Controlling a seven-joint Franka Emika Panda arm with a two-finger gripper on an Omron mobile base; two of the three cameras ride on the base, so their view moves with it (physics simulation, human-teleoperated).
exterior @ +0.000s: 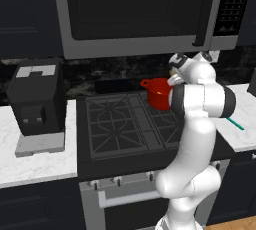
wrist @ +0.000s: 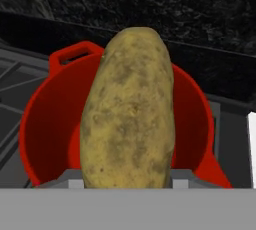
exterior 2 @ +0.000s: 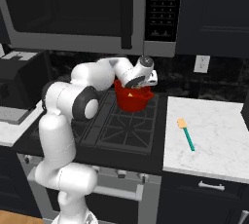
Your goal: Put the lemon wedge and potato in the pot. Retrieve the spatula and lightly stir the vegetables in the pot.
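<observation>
1. the red pot (exterior 2: 132, 99) sits on the far right part of the dark stove (exterior: 125, 124), below the microwave (exterior: 140, 9).
2. the arm reaches over the stove, with the gripper (exterior 2: 141, 85) just above the pot's rim.
3. in the hand view a brown, speckled potato (wrist: 129, 114) stands upright between the fingers and hides the middle of the pot's red inside (wrist: 45, 134).
4. the fingers are part-way closed and gripping the potato on both sides; the tips themselves are hidden behind it.
5. the potato hangs above the pot opening; whether its lower end touches the inside of the pot cannot be told.
6. a small yellow wedge shape (exterior 2: 130, 94) shows on the pot in the right base view; too small to say just where it rests.
7. one loop handle (wrist: 75, 54) of the pot points toward the far left in the hand view; in the left base view a handle (exterior: 144, 82) sticks out on the pot's left.
8. the teal spatula (exterior 2: 186, 134) lies flat on the white marble counter (exterior 2: 214, 140) to the right of the stove, well apart from the pot, its pale blade end toward the far side.
9. a black coffee machine (exterior: 36, 101) stands on the counter to the left of the stove.
</observation>
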